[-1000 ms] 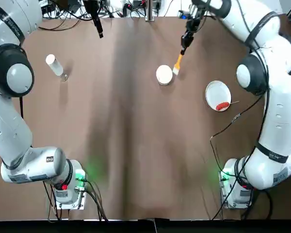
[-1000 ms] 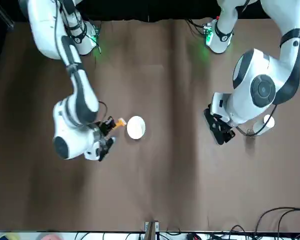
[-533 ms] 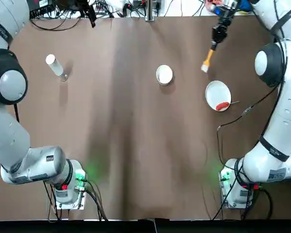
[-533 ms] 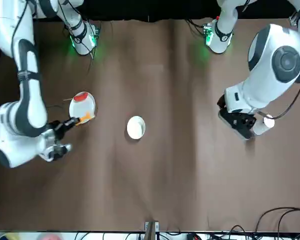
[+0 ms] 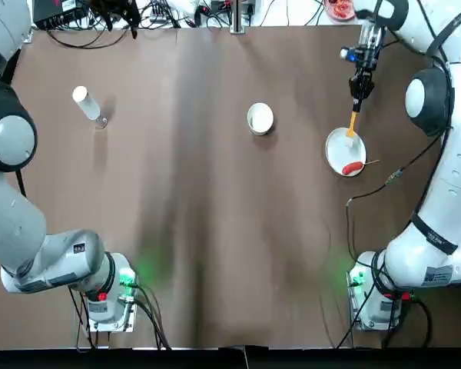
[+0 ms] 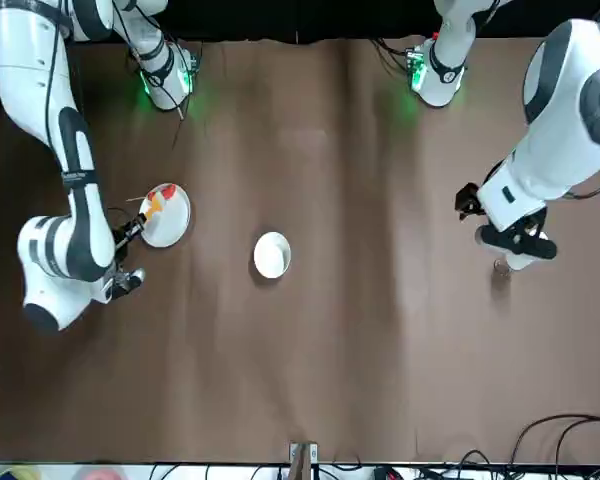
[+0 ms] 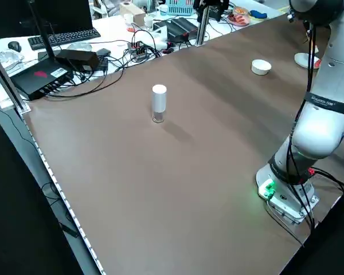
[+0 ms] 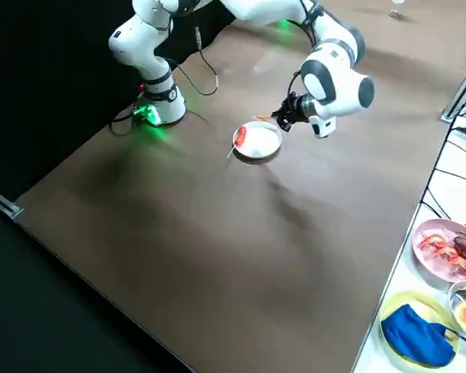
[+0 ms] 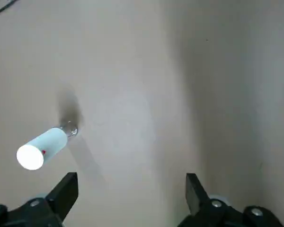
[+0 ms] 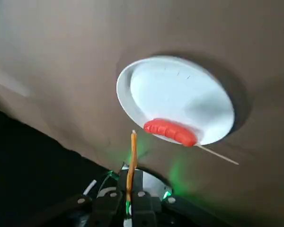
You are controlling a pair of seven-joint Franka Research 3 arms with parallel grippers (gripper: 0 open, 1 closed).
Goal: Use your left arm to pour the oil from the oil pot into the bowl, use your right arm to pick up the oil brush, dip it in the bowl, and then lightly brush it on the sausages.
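My right gripper (image 5: 361,86) is shut on the yellow-orange oil brush (image 5: 352,125), whose tip hangs over the white plate (image 5: 336,146). In the right wrist view the brush (image 10: 131,158) points at one end of the red sausage (image 10: 170,131) on its skewer; I cannot tell whether they touch. The small white bowl (image 5: 260,118) stands alone at mid-table. The oil pot (image 5: 86,104), a slim bottle with a white cap, stands upright at the far left. My left gripper (image 9: 130,198) is open and high above the table, well apart from the oil pot (image 9: 45,145).
Cables, a keyboard and boxes (image 7: 74,57) lie beyond the table's far edge. Dishes of food (image 8: 450,245) sit on a side surface past the plate's end of the table. Both arm bases glow green at the near edge (image 5: 127,278).
My right gripper has carried the brush from beside the bowl over to the plate and lowered its tip toward the sausage. The left arm has drawn back toward the far left edge.
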